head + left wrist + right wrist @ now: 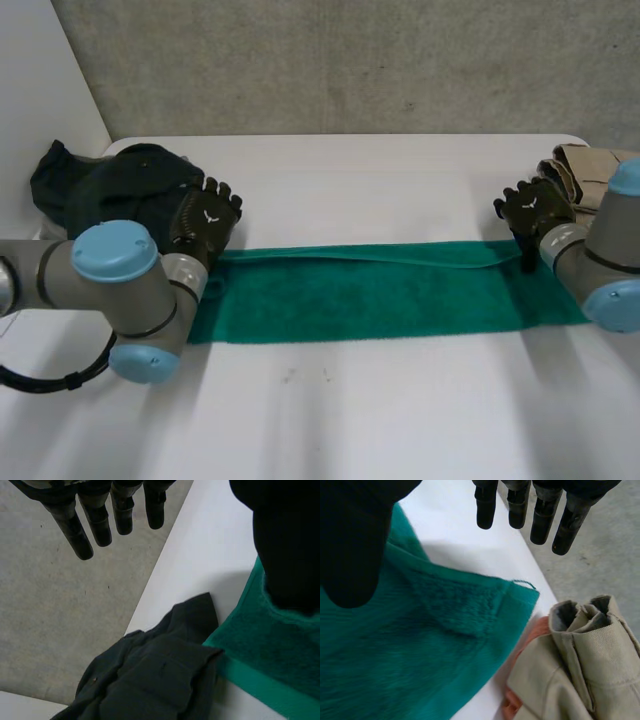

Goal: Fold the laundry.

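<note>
our left arm [118,258] sits closest, its blue-capped joint hiding part of the left end of the green towel [380,295]. we see the towel laid out as a long strip across the white table [350,420], with an upper layer's edge running along its far side. from that we judge it is doubled lengthwise and spread flat, so the next fold comes out square. the left hand [207,218] is at the strip's far left corner and the right hand [535,208] at its far right corner, one at each end, which suits bringing the ends together. the left fingers [82,540] are straight and well clear of the thumb, with nothing pinched, and the right fingers [560,525] are the same. a dark garment [100,185] touches the towel's left end. a beige garment [585,165] over an orange cloth [527,645] lies just beside the right end — both parked at the table's sides, we think, to leave the middle free for folding.
</note>
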